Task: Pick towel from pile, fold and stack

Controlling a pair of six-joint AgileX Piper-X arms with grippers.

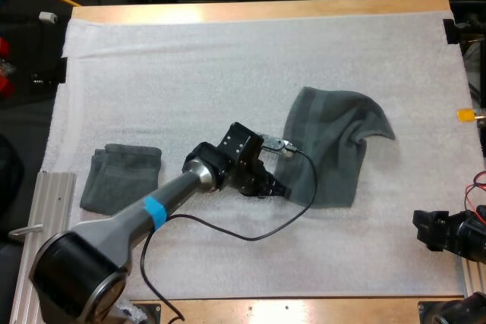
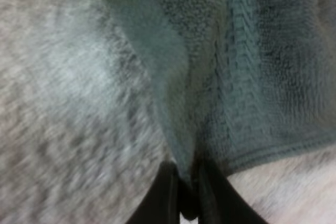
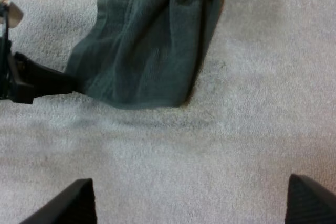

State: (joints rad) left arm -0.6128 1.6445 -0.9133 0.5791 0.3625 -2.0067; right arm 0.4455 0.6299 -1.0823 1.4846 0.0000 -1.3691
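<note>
A dark grey-green towel [image 1: 334, 142] lies loosely spread and partly doubled over on the white mat [image 1: 228, 58], right of centre. My left gripper [image 1: 279, 187] is at its near left corner, shut on the towel's edge [image 2: 184, 166], and both black fingers [image 2: 164, 195] pinch the cloth. A folded towel [image 1: 121, 178] rests at the mat's left side. My right gripper [image 3: 194, 203] hovers open over bare mat, short of the towel [image 3: 152, 40], with its fingers [image 3: 79, 203] wide apart. From there, the left gripper [image 3: 47, 83] shows at the towel's corner.
A metal rail [image 1: 45, 210] runs along the table's left edge beside the folded towel. My right arm [image 1: 448, 237] is raised at the right edge of the mat. Bare mat stretches between the two towels and in front of them.
</note>
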